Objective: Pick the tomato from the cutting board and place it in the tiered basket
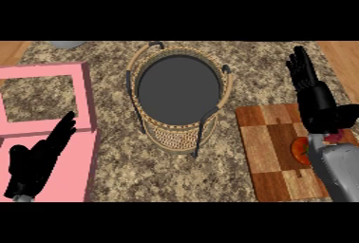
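Showing straight fingers [305, 71]: left hand [32, 166], right hand [324, 110] | one tomato [299, 149] on one cutting board [266, 142] | one tiered basket [174, 137]

Speckled beige and brown across the counter [119, 156]. Plain pink on the tray [42, 71] at left. Tan weave, dark grey inside, on the tiered basket [175, 135]. Light and dark brown blocks on the cutting board [266, 142] at right; orange-red on the tomato [299, 149]. Black on the left hand [38, 161] and right hand [312, 92].
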{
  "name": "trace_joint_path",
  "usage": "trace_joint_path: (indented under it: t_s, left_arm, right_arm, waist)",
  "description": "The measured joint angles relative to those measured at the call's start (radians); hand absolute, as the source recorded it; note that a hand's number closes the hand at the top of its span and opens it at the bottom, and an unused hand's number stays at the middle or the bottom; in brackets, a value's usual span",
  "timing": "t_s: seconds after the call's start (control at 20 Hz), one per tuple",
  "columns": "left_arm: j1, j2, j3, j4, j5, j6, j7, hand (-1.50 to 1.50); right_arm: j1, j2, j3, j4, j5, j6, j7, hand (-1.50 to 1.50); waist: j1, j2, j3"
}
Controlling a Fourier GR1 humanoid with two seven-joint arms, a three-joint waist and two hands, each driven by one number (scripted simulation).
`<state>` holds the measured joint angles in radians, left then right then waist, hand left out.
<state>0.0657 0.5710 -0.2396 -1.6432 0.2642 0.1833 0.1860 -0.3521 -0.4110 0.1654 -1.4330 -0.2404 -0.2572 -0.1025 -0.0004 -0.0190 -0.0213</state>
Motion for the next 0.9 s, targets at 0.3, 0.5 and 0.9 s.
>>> trace_joint_path:
  t_s: [0.3, 0.5, 0.9]
  left_arm:
    - [-0.064, -0.089, -0.014, 0.03, -0.004, -0.012, -0.111, 0.0]
    - [-0.089, -0.149, -0.038, 0.062, 0.01, -0.041, -0.177, 0.0]
    - [-0.163, -0.242, -0.051, 0.208, -0.013, -0.071, -0.263, 0.0]
  right_arm:
    - [-0.007, 0.055, -0.131, 0.074, 0.053, -0.26, 0.011, -1.5]
    - [0.003, 0.104, -0.215, 0.174, 0.108, -0.473, -0.009, -1.5]
    - [0.031, 0.142, -0.163, 0.157, 0.304, -0.703, -0.025, -1.5]
  waist:
    - [-0.016, 0.02, 0.015]
    - [-0.017, 0.029, 0.017]
    - [-0.016, 0.018, 0.018]
